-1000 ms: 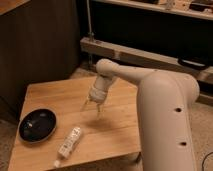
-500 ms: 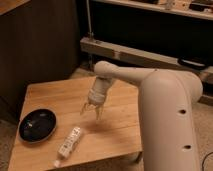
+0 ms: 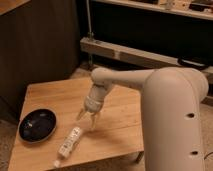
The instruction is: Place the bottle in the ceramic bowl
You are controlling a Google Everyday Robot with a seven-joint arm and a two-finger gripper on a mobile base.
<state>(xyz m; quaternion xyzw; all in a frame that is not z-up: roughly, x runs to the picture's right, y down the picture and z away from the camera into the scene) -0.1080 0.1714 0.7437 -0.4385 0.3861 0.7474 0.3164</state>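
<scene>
A low wooden worktop [image 3: 50, 97] is shown from above and slightly to the front, with the robot's pale arm [image 3: 170, 115] entering from the right and filling much of the right half of the view. The arm is bent towards the middle of the worktop, and its wrist is angled downward and to the left.

The claw [image 3: 87, 120] is seen at the end of the wrist, poised over the middle of the worktop with its tips pointed down. Its two fingers [image 3: 94, 123] are spread well apart, and nothing is held between them. The tips are placed just above and slightly behind the upper end of the bottle; whether they touch the wood cannot be told.

The bottle [image 3: 70, 142] is laid flat on the worktop, near its front edge. It is set on a diagonal, its far end directed towards the claw and its near end reaching almost to the front edge. It is pale and slim, with a light label along its side.

The ceramic bowl [image 3: 37, 125] is set on the left part of the worktop, close to the left edge. It is dark, glossy and shallow, and nothing is seen inside it. The bottle lies to its right, near it but apart from it.

Behind the worktop a dark cabinet front [image 3: 35, 45] and a pale horizontal rail [image 3: 130, 52] are visible.
</scene>
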